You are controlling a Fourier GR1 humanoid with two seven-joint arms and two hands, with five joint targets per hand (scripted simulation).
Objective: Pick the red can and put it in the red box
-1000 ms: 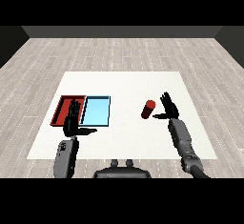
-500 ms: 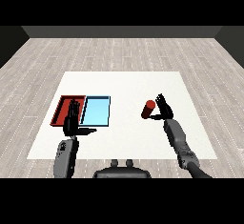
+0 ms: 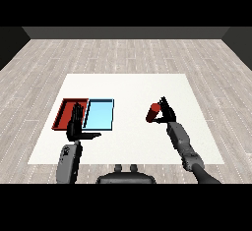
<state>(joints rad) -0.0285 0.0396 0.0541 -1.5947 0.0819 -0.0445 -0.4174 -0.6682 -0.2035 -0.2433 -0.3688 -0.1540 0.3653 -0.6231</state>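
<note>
The red can (image 3: 153, 112) stands upright on the white table (image 3: 128, 87), right of centre. My right hand (image 3: 166, 111) is against the can's right side, with its fingers still open. The red tray (image 3: 67, 113) lies at the table's left, touching the light blue tray (image 3: 100, 114) on its right. My left hand (image 3: 76, 127) is held upright and open in front of the two trays, thumb pointing right, nothing in it.
Bare white table surface separates the light blue tray from the can. Grey wooden floor (image 3: 123, 53) surrounds the table.
My right hand has moved left to the red can and its fingers are still open. The can has stayed upright. The left hand has stayed still.
</note>
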